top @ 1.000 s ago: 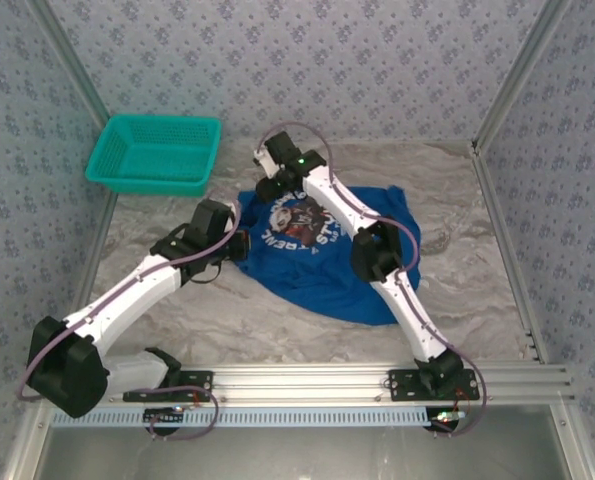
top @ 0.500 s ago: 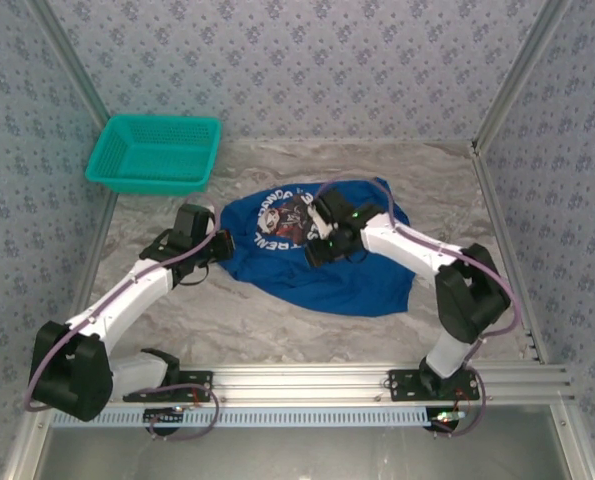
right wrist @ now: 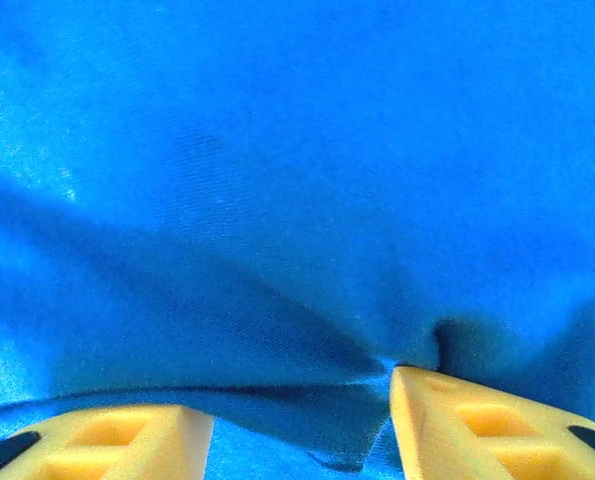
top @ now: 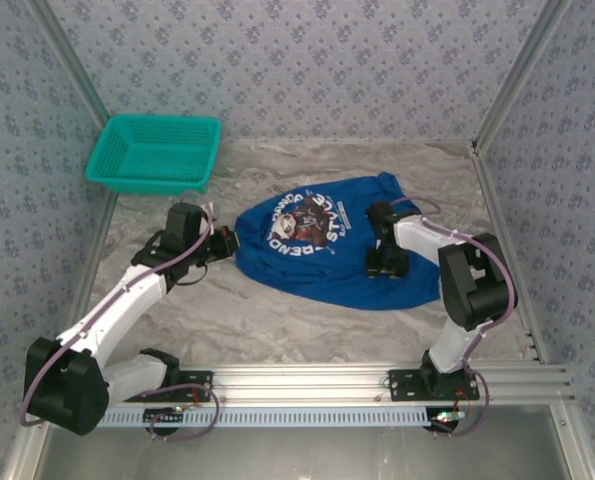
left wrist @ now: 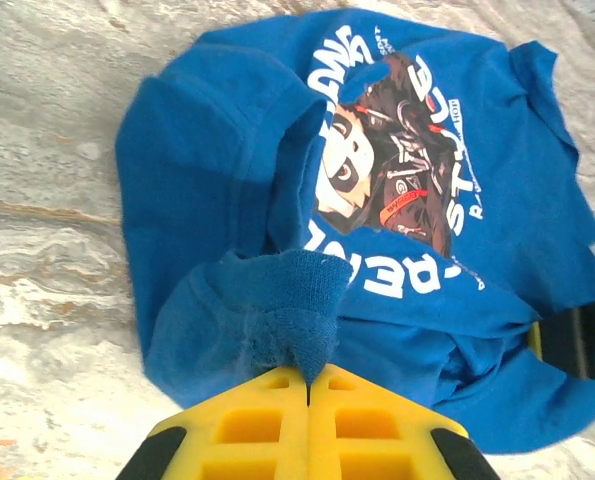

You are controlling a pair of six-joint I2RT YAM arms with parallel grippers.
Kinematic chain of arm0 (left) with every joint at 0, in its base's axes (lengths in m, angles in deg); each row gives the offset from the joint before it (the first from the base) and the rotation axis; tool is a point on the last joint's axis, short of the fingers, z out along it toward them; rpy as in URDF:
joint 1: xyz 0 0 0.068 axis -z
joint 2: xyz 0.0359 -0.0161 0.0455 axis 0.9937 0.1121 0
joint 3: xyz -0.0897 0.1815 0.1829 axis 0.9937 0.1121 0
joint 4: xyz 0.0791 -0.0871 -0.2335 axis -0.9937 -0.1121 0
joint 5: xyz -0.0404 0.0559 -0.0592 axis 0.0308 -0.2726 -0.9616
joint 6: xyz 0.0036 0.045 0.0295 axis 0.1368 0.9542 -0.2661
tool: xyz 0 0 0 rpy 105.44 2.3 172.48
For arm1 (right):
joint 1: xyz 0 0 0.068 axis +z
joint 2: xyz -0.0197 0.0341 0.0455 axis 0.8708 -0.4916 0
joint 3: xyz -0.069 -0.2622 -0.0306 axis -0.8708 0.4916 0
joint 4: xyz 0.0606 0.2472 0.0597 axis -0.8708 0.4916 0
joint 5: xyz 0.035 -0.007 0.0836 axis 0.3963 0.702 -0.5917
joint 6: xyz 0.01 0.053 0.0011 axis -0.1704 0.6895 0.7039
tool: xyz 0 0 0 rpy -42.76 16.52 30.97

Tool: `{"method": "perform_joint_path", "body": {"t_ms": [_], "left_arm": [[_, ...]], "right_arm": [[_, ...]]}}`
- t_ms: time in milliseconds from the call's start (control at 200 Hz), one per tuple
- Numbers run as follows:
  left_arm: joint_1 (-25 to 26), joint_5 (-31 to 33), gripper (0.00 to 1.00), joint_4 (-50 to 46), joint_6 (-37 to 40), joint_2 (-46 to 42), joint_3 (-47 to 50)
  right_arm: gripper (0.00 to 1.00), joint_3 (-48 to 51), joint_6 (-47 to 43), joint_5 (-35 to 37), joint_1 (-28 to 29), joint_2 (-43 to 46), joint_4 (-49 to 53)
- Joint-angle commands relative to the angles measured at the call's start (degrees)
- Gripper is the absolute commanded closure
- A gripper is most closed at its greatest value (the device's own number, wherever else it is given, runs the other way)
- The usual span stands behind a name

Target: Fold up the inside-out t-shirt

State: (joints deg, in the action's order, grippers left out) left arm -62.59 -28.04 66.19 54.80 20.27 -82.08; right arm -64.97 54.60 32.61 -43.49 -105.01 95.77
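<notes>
With our left fingers (left wrist: 257, 425) clamped on the bunched left edge of the inside-out t-shirt (top: 317, 255), which lies mid-way across the worktop (top: 277, 325), our right fingers (right wrist: 477, 420), apart, have swung from its far edge onto its right side, leaving it rumpled, so we judge folding can't begin yet.

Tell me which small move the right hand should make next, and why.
Probably close the right hand on the blue t-shirt: its jaws stand open, pressed into the fabric, with a raised fold between them. The left hand is shut on a pinch of the shirt's left edge, so both could then lift and spread it.
</notes>
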Motion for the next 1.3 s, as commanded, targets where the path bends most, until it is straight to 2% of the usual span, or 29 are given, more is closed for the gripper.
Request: {"method": "perform_joint_path", "body": {"t_ms": [0, 100, 180, 255, 345, 405, 525, 700, 894, 999, 1159, 1294], "left_arm": [[-0.49, -2.75, 1.0, 2.19, -1.44, -1.06, 1.84], [-0.49, -1.42, 1.0, 2.63, -2.09, 0.18, 3.38], [-0.49, -2.67, 1.0, 3.73, -2.88, 1.1, 3.58], [-0.45, -3.56, 1.0, 4.49, -3.28, 1.57, 3.6], [-0.4, -3.86, 1.0, 5.01, -3.23, 1.9, 3.65], [-0.36, -4.09, 1.0, 5.04, -3.02, 2.09, 3.56], [-0.36, -4.3, 1.0, 5.19, -2.67, 2.33, 3.38], [-0.32, -4.31, 1.0, 4.46, -2.19, 2.07, 2.66], [-0.33, -4.04, 1.0, 3.04, -1.6, 1.89, 1.6], [-0.4, -3.87, 1.0, 2.87, -1.44, 1.79, 1.6], [-0.45, -3.92, 1.0, 2.65, -1.22, 1.79, 1.6], [-0.36, -2.53, 1.0, 2.15, -0.57, 1.65, 1.69]], "right_arm": [[0.49, 0.68, 0.63, 6.38, -4.21, 4.56, 1.81], [0.48, -0.08, -3.62, 7.32, 1.7, 10.2, -2.71], [0.47, 0.98, -5.9, 4.74, 8.13, 14.09, -6.68], [0.44, 3.17, -6.6, -2.86, 12.68, 16.64, -12.31], [0.43, 4.34, -8.6, -8.41, 17.3, 16.14, -18.29], [0.42, 3.83, -11.8, -9.58, 19.86, 14.37, -20.72], [0.42, 1.0, -20.03, -12.98, 21.73, 9.51, -24.12], [0.42, 0.01, -30.76, -21.77, 23.01, 4.44, -26.12], [0.41, -2.47, -34.7, -19.98, 23.8, -0.36, -25.92], [0.48, -4.0, -34.73, -18.22, 23.89, -2.9, -26.39], [0.71, -5.13, -34.25, -17.82, 23.54, -3.77, -27.29], [0.9, -5.76, -32.97, -20.82, 21.9, -3.05, -26.56]]}}
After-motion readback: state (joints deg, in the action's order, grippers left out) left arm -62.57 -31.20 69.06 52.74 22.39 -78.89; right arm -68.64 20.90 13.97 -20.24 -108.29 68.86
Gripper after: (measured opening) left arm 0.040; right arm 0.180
